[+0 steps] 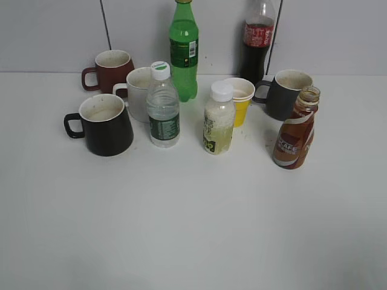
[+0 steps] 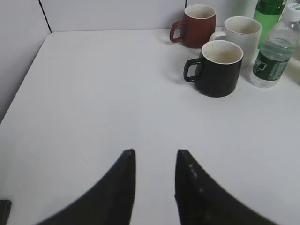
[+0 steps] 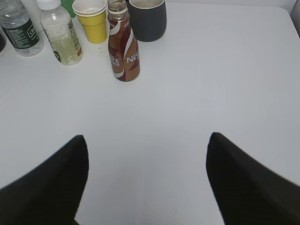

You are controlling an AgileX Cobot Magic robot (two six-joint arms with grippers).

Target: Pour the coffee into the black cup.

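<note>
Coffee [image 1: 294, 136] was not poured yet: the small brown bottle stood upright on the right side of the white table [image 1: 193, 229], its cap off and the brown liquid inside, and no gripper touched it. The black cup [image 1: 105, 124] stood on the left side, well apart from the bottle, with its handle to the left and its pale inside seeming empty. So all steps were left, as I judged: to grasp the bottle, to carry it across, and to tilt it over the cup.

The left gripper [image 2: 154, 185] hung over bare table in front of the black cup, its fingers only a little apart and holding nothing. The right gripper [image 3: 147, 180] was before the coffee bottle with fingers wide apart, also holding nothing.

Between bottle and cup stood a water bottle [image 1: 163, 106] and a white-capped bottle with pale drink [image 1: 218, 119], which would be in the way of a straight path. Behind them were a white mug [image 1: 138, 92], a dark red mug [image 1: 110, 69], a green bottle [image 1: 183, 51], a yellow cup [image 1: 240, 99], a cola bottle [image 1: 257, 39] and a dark grey mug [image 1: 285, 93], this last one just behind the coffee
</note>
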